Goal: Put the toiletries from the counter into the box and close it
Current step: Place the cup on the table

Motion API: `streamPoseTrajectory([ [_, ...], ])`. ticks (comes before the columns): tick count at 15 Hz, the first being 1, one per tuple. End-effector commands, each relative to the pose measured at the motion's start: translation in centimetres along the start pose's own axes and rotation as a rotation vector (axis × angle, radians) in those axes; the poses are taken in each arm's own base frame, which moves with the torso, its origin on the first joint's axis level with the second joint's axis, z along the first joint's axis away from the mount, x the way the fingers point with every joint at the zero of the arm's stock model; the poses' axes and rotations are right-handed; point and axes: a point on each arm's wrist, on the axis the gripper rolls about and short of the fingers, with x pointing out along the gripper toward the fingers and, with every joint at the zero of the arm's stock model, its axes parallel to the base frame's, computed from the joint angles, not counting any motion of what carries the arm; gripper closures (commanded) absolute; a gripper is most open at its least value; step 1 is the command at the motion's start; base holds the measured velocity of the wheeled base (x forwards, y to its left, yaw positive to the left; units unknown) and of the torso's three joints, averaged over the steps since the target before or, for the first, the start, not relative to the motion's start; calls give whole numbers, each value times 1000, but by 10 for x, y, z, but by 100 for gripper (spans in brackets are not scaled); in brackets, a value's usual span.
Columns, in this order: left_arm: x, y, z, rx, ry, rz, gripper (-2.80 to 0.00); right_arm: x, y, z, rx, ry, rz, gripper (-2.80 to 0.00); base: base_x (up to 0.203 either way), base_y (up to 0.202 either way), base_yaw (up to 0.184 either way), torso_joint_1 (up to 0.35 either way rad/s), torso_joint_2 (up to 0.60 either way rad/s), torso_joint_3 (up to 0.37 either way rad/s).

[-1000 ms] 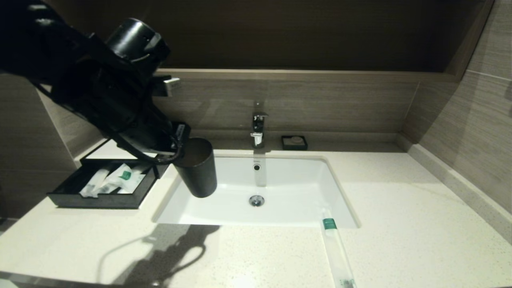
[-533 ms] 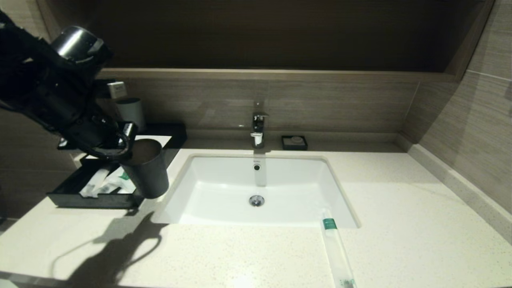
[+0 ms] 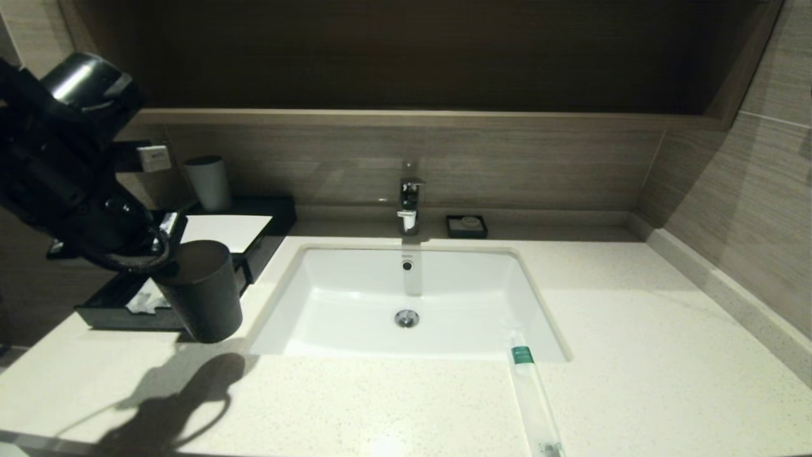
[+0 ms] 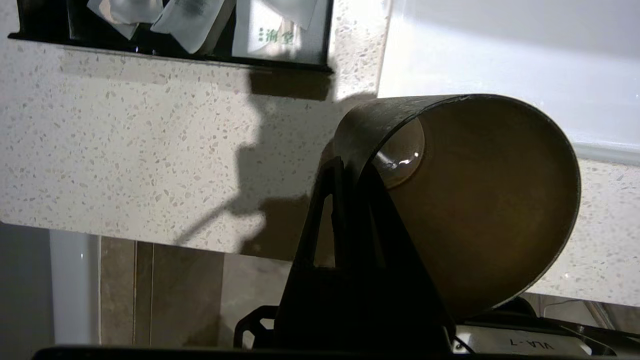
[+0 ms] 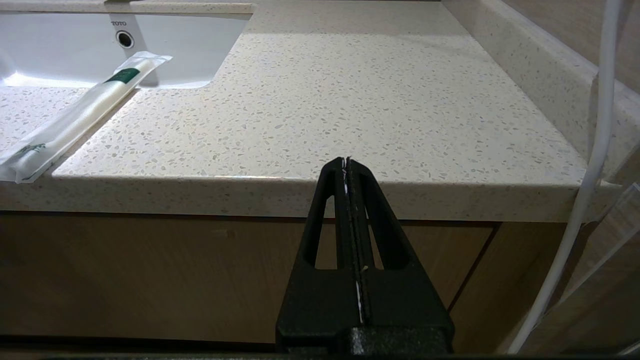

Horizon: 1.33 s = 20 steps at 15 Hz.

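On the counter [image 3: 634,330], one sachet [image 3: 533,393]; one cup [image 3: 203,292].

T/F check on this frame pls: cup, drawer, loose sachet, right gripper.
1. The left gripper is shut on the rim of the dark cup. True.
2. The box's drawer is closed. False: it stands pulled out, with sachets lying in it.
3. One long sachet lies on the counter in front of the sink, near its right corner. True.
4. The right gripper holds a sachet. False: it is shut on nothing, below the counter's front edge.
5. The dark cup stands inside the sink. False: it is at the counter's left side, by the drawer's front corner.
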Motion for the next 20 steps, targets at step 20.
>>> streamPoseTrajectory([
  [20, 45, 24, -30, -93, 169, -68, 0, 0, 0, 0, 0, 0, 0, 0, 0, 0, 0, 0, 0, 0],
])
